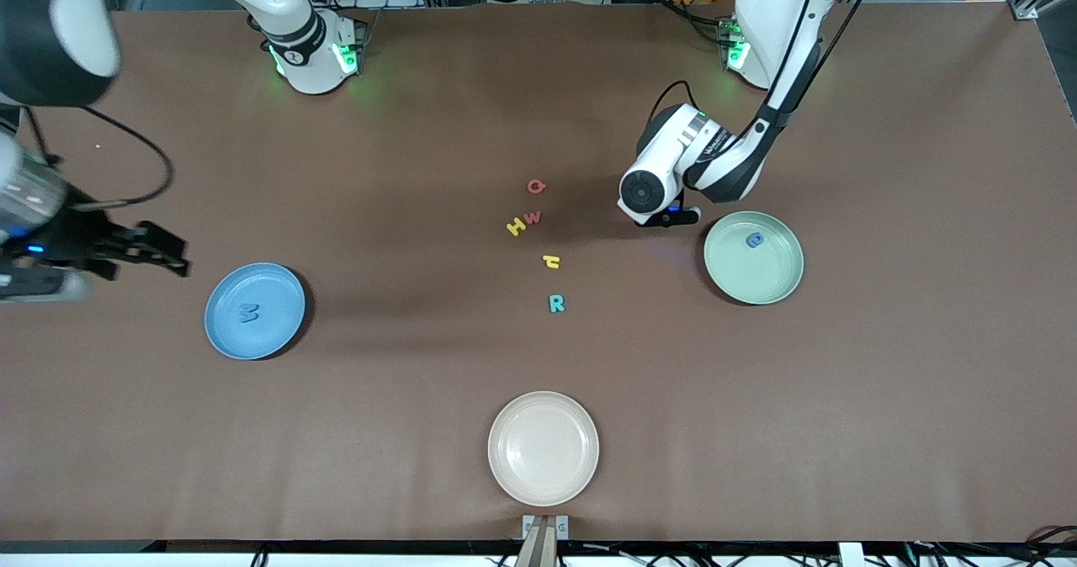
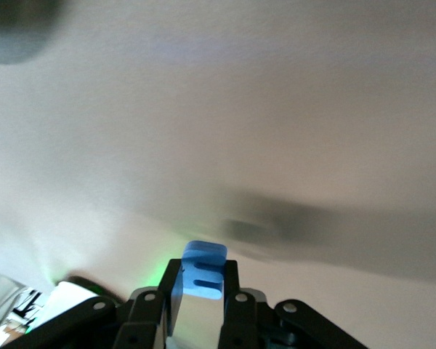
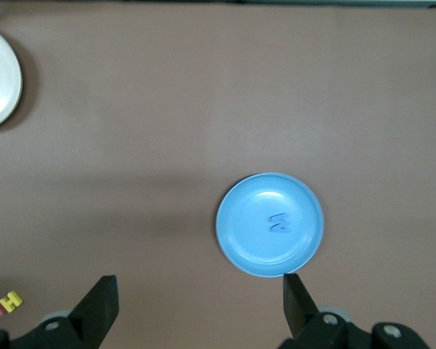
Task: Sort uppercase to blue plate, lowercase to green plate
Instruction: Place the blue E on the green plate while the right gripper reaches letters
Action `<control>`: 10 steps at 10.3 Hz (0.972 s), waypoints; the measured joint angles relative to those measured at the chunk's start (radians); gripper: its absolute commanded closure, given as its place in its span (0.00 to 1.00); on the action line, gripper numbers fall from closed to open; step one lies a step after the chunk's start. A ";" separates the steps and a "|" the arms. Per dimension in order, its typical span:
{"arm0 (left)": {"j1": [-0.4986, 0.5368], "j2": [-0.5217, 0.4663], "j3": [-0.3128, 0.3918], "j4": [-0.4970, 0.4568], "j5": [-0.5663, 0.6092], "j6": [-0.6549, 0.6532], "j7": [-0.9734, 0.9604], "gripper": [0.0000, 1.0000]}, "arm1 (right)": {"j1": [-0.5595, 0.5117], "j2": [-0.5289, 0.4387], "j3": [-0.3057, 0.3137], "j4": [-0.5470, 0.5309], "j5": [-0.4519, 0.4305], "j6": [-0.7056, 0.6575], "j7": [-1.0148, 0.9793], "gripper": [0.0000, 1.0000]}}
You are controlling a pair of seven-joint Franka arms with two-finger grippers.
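Five foam letters lie loose mid-tabletop in the front view: red Q (image 1: 537,186) farthest from the front camera, then red w (image 1: 533,217) touching yellow H (image 1: 516,227), then the yellow h-like letter (image 1: 551,261), and the teal R (image 1: 556,303) nearest the camera. The blue M (image 1: 249,312) lies inside the blue plate (image 1: 225,331) toward the right arm's end. A blue rounded letter (image 1: 756,240) lies in the green plate (image 1: 778,285) toward the left arm's end.

The left tool (image 1: 673,216) is low over bare tabletop, between the letter cluster and the green plate, just beside that plate's rim. The front view shows only its dark tip under the white wrist housing; what it carries is hidden there. The left wrist view alone shows it: the fingers (image 2: 236,305) are pinched on a small blue letter (image 2: 202,270), its shape not readable, with blurred tabletop past it.

The right tool (image 1: 164,256) hangs over bare tabletop near the blue plate, its arm moving. The right wrist view confirms the fingers (image 3: 100,309) are spread wide with nothing between them, and looks straight down on the blue plate (image 3: 236,240) and the M (image 3: 279,222).

A cream plate (image 1: 580,483) sits at the tabletop edge nearest the front camera, well apart from the letters. Nothing lies between the left tool and the green plate.
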 measured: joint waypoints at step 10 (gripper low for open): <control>0.053 -0.084 0.087 0.006 0.235 -0.066 0.222 0.76 | 0.401 0.083 0.006 -0.406 0.000 0.469 0.237 0.00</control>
